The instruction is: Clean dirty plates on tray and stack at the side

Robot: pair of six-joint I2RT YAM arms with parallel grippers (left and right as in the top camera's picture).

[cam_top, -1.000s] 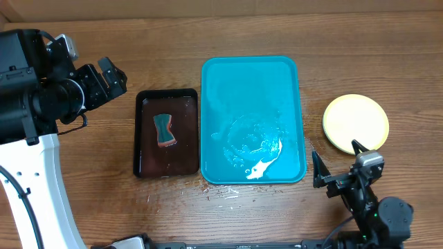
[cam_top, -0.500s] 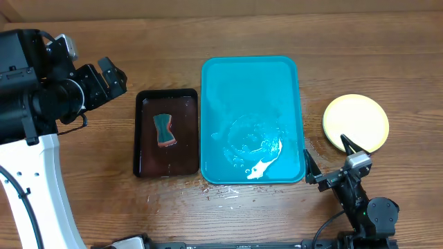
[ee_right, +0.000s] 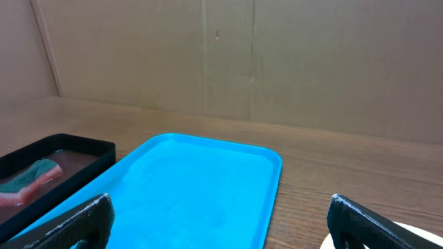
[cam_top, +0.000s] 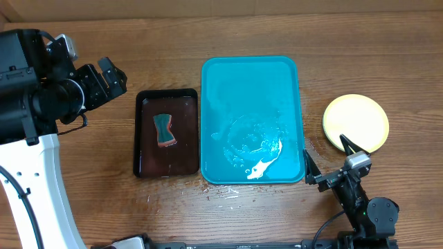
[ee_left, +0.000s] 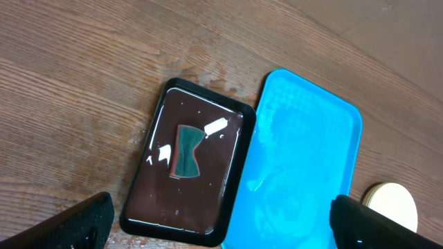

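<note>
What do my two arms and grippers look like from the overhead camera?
The left arm is a bulky black housing on a white link with a black cable along it; the left gripper has chunky black fingers. The right arm is slimmer and black, with a small light-grey block near the wrist; the right gripper has thin, pointed black fingers.

Setting: you're at a robot lab bench, not a lived-in kitchen.
Walls: plain cardboard panels [ee_right: 138, 55] close off the back of the table in your right wrist view.
Surface: bare wood-grain tabletop [cam_top: 360, 62].
Rig: left arm [cam_top: 41, 90] on a white mount [cam_top: 41, 187]; right arm [cam_top: 360, 200] at the near edge.
Props: staged washing-up kit of teal tray [cam_top: 249, 90], black tray [cam_top: 145, 166] of dark liquid with a sponge [cam_top: 164, 130], and a pale yellow plate [cam_top: 356, 122].
</note>
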